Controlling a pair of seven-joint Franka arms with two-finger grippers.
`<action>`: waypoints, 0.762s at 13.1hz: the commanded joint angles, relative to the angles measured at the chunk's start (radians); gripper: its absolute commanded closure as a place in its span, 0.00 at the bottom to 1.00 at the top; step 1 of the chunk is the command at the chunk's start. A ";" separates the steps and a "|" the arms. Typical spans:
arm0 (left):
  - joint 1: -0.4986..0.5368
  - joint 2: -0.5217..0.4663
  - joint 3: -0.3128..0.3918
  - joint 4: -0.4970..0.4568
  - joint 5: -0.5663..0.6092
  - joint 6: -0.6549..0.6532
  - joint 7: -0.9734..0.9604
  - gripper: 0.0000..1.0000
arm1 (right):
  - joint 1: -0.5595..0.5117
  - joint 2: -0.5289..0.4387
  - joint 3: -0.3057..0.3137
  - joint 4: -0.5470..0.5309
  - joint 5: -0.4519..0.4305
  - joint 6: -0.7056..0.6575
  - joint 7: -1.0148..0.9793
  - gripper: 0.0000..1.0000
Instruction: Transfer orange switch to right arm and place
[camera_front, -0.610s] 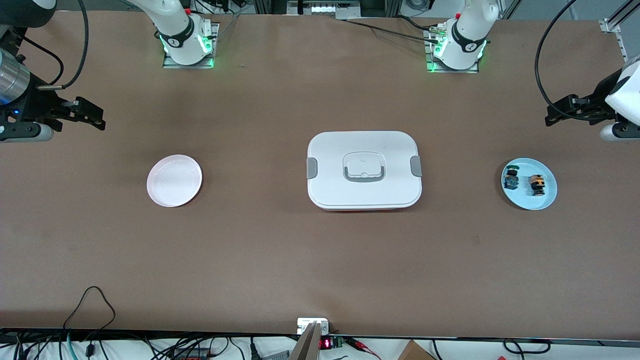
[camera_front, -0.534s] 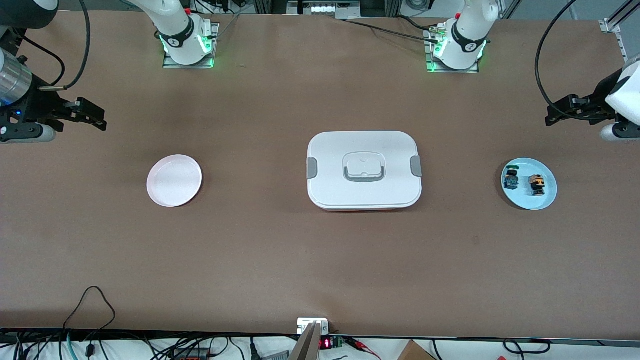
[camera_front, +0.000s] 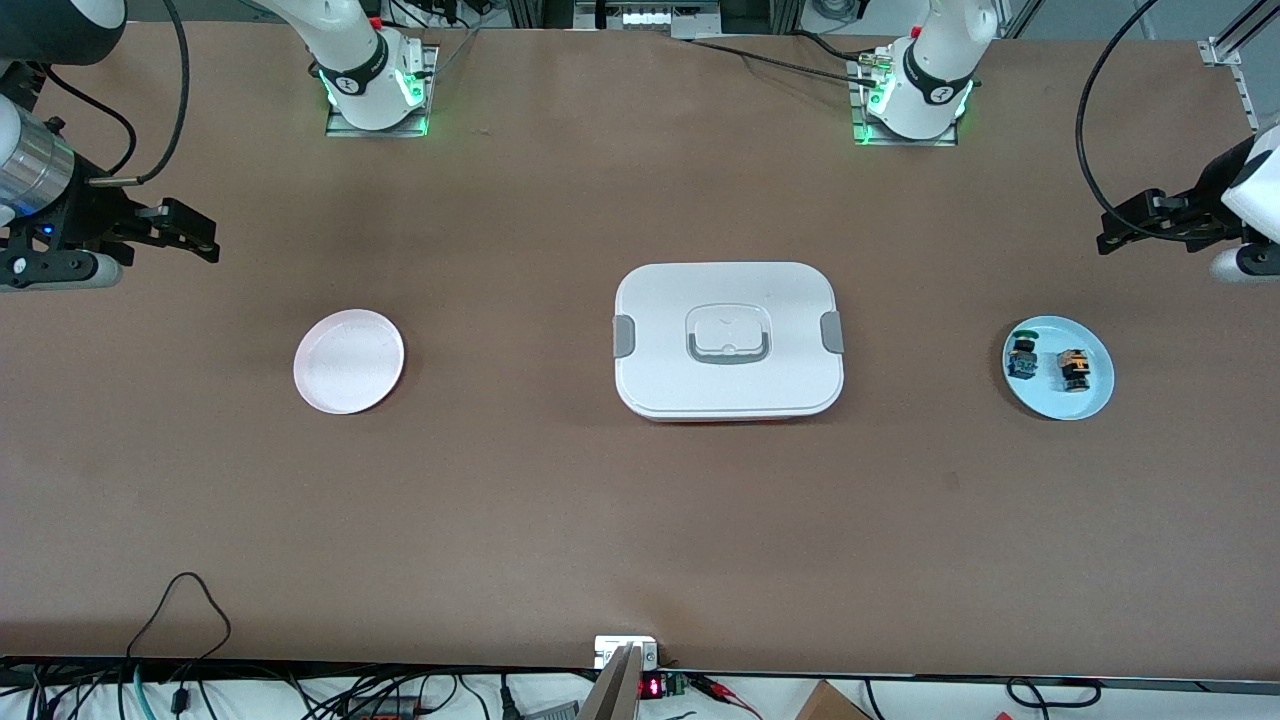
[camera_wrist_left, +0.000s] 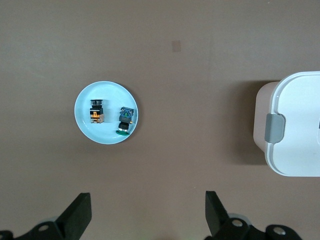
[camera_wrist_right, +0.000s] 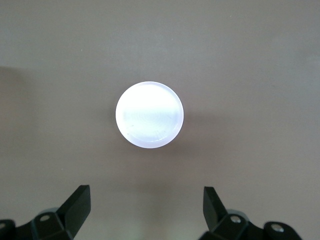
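The orange switch (camera_front: 1073, 369) lies on a light blue plate (camera_front: 1088, 400) toward the left arm's end of the table. A switch with a green cap and blue body (camera_front: 1022, 358) lies beside it. The left wrist view shows the orange switch (camera_wrist_left: 97, 111) and the same plate (camera_wrist_left: 107, 92). My left gripper (camera_front: 1118, 228) (camera_wrist_left: 148, 200) hangs open over bare table close to that plate, holding nothing. At the right arm's end, my right gripper (camera_front: 195, 235) (camera_wrist_right: 146, 192) hangs open and empty over bare table near a pale pink plate (camera_front: 349, 361) (camera_wrist_right: 149, 114).
A white lidded box (camera_front: 728, 290) with grey clips and a handle stands mid-table, between the two plates; its corner shows in the left wrist view (camera_wrist_left: 295, 130). Cables run along the table's edge nearest the front camera.
The right gripper has hardly moved. The left gripper has shifted a little toward its own end. Switches, plates and box have not moved.
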 joint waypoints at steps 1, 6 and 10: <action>0.002 0.030 -0.005 0.042 0.032 -0.012 0.053 0.00 | 0.006 -0.011 -0.001 -0.006 -0.012 -0.003 0.002 0.00; 0.011 0.044 0.001 0.043 0.024 -0.016 0.064 0.00 | 0.004 -0.009 -0.001 -0.006 -0.012 -0.001 0.002 0.00; 0.055 0.082 0.006 0.017 0.018 -0.041 0.223 0.00 | 0.006 -0.009 -0.001 -0.004 -0.012 -0.001 0.002 0.00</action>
